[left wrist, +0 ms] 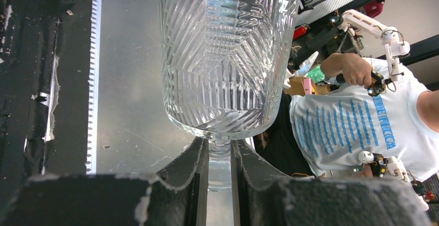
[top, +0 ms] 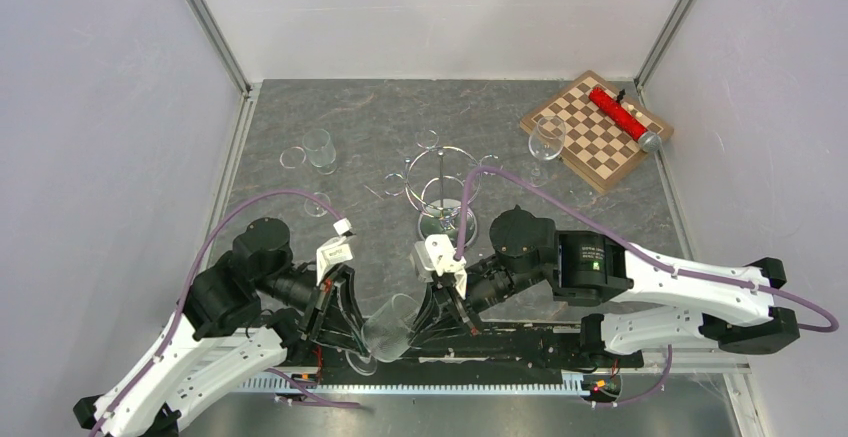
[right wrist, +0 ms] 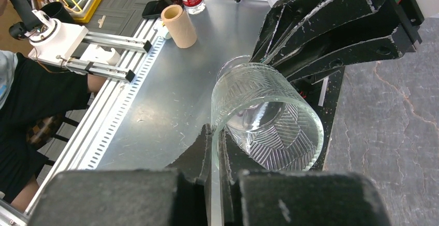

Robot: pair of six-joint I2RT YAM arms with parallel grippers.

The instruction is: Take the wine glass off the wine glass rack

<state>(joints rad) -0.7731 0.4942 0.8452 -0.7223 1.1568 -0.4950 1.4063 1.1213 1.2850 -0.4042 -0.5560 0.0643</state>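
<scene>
Wine glass (top: pixel 390 327) before rack (top: pixel 445 189); chessboard (top: pixel 598 129) behind right.

Near middle blocked, far middle bare
The wine glass (top: pixel 390 327) fills the gap between left gripper (top: pixel 356 343) and right gripper (top: pixel 432 317); the wine glass rack (top: pixel 443 192) stands just beyond.
</scene>
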